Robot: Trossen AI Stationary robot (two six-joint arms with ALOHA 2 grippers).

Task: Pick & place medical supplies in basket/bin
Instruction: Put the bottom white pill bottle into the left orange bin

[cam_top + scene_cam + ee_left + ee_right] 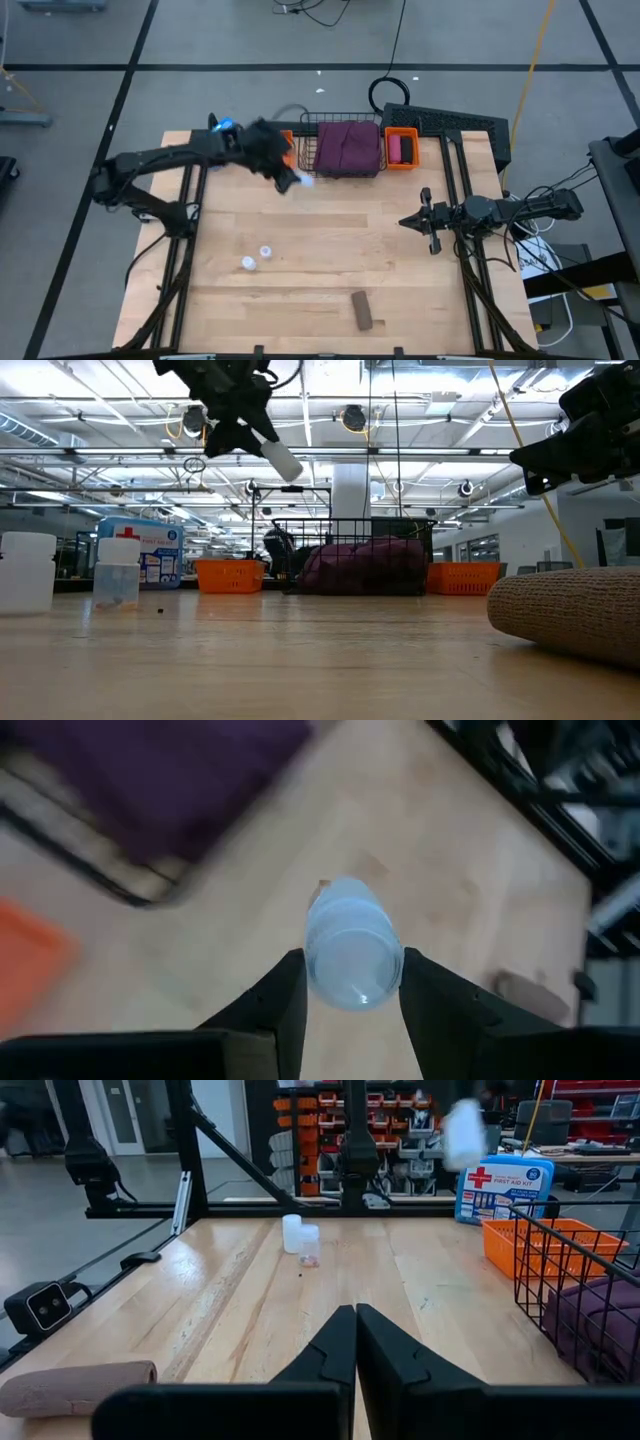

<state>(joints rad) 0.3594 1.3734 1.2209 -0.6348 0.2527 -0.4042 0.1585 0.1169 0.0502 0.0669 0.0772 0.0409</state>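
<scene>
My left gripper (286,172) hangs in the air beside the black wire basket (345,170), shut on a white vial (303,181). The maroon cloth (347,147) lies in that basket. A pink roll (395,149) sits in the right orange bin (401,163). My left arm partly hides the left orange bin (288,139). Two more vials (257,257) stand upright on the table. The brown roll (363,310) lies on its side near the front edge. My right gripper (408,222) is shut and hovers over the table's right half. My left gripper pinches the white vial (352,955) between its two fingers (280,1010), one on each side of the body near one end. The vial is lifted clear of the table. It sticks out past the fingertips and slants downward in the low view (281,461).
A blue-and-white first aid kit (150,555) stands at the table's far left, beside the left orange bin (230,575). Bare wood lies between the standing vials (300,1240) and my right gripper (355,1342). A dark frame (450,122) borders the table's far right corner.
</scene>
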